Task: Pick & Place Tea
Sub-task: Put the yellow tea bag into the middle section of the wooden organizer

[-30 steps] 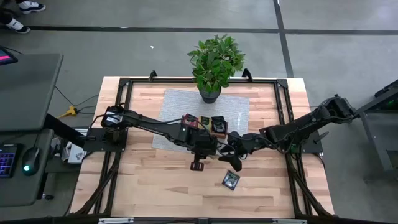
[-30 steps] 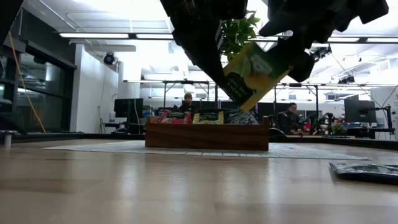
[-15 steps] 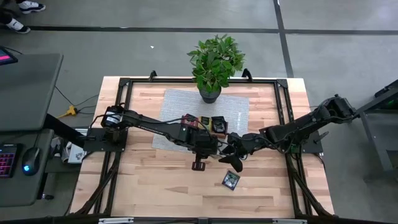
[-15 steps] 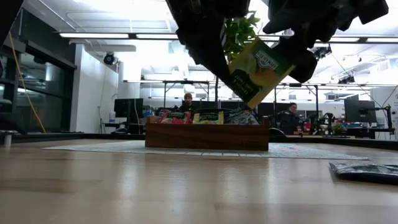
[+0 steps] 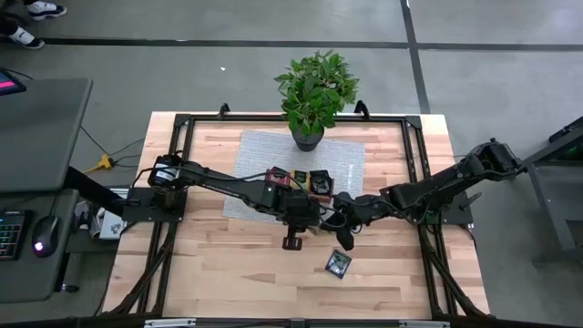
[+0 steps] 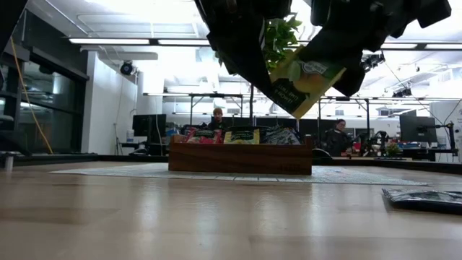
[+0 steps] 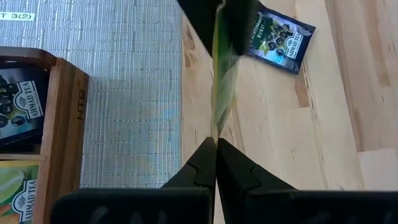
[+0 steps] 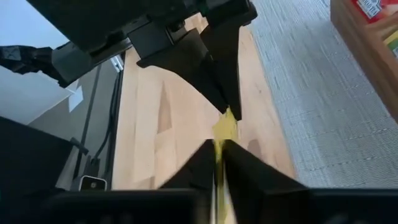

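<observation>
A yellow-green tea sachet (image 6: 306, 81) hangs in the air above the table's middle, between both grippers. My left gripper (image 7: 216, 144) is shut on one edge of it. My right gripper (image 8: 217, 155) is closing on the opposite edge. In the high view the two grippers meet, left (image 5: 315, 221) and right (image 5: 339, 221), just in front of the wooden tray (image 5: 275, 173). The tray stands on a grey mat and holds more sachets. A dark sachet (image 5: 339, 264) lies flat on the wood nearer the front edge. My left gripper pinches one edge of the sachet (image 7: 216, 130) between its two fingertips, coming from the table's left. The sachet shows edge-on and stretches away from the fingers, lifted clear of the table. My right gripper is closing on the opposite edge (image 8: 221, 138) with its fingertips, coming from the table's right. The sachet hangs tilted between the two grippers.
A potted plant (image 5: 315, 89) stands at the mat's far edge, behind the tray. Black frame rails (image 5: 178, 146) run along the table's sides. Bare wood lies left and front of the grippers. People sit at desks in the room beyond.
My right gripper is closing on the free edge of the yellow-green sachet, which my left gripper kept holding. The sachet has tipped a little and stays clear of the table.
</observation>
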Robot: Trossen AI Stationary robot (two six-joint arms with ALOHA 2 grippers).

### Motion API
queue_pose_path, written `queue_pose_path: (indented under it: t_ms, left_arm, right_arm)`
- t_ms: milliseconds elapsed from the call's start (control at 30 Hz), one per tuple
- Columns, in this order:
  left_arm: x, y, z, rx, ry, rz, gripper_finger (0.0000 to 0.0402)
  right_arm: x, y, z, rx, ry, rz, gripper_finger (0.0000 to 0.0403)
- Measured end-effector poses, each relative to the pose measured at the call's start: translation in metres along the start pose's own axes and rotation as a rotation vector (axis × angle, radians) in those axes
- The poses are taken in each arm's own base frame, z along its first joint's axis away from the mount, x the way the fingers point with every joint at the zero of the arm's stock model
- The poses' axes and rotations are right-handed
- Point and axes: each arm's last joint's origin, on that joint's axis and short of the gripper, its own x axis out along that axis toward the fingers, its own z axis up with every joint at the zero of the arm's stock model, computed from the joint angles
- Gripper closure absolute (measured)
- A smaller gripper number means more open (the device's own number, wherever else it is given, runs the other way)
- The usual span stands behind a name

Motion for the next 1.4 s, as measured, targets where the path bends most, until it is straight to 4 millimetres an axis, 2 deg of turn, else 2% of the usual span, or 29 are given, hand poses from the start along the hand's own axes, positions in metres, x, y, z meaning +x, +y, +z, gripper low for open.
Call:
queue_pose_path:
  t_ms: [67,200,833,1067,1133,1233,1300,1367,1400]
  left_arm:
    - [0.0,0.0,0.0,0.0,0.0,0.0,0.0401]
    - [0.0,0.0,0.0,0.0,0.003,0.0,0.0401]
    - [-0.004,0.002,-0.008,0.021,0.084,0.048,0.04]
    - [-0.036,0.008,-0.024,0.044,0.225,0.182,0.04]
    - [-0.046,0.009,-0.021,0.042,0.189,0.223,0.04]
    - [-0.073,0.011,-0.029,0.048,0.178,0.303,0.04]
    - [-0.085,0.012,-0.029,0.023,0.102,0.336,0.04]
    - [-0.099,0.013,-0.042,0.02,0.116,0.366,0.04]
    - [-0.105,0.014,-0.043,0.006,0.073,0.374,0.04]
  right_arm:
    - [0.0,-0.001,0.0,-0.008,0.0,-0.012,0.0393]
    - [0.0,-0.001,-0.001,-0.003,-0.009,-0.045,0.0398]
    - [-0.003,0.012,-0.015,0.0,-0.099,-0.158,0.0402]
    - [-0.006,0.018,-0.02,0.0,-0.156,-0.196,0.0402]
    - [-0.007,0.023,-0.019,-0.021,-0.206,-0.195,0.0403]
    - [-0.009,0.031,-0.016,-0.054,-0.306,-0.19,0.0403]
    - [-0.012,0.036,-0.014,-0.085,-0.369,-0.202,0.0403]
    - [-0.015,0.042,-0.01,-0.108,-0.45,-0.213,0.0403]
    - [-0.018,0.045,-0.008,-0.122,-0.486,-0.218,0.0403]
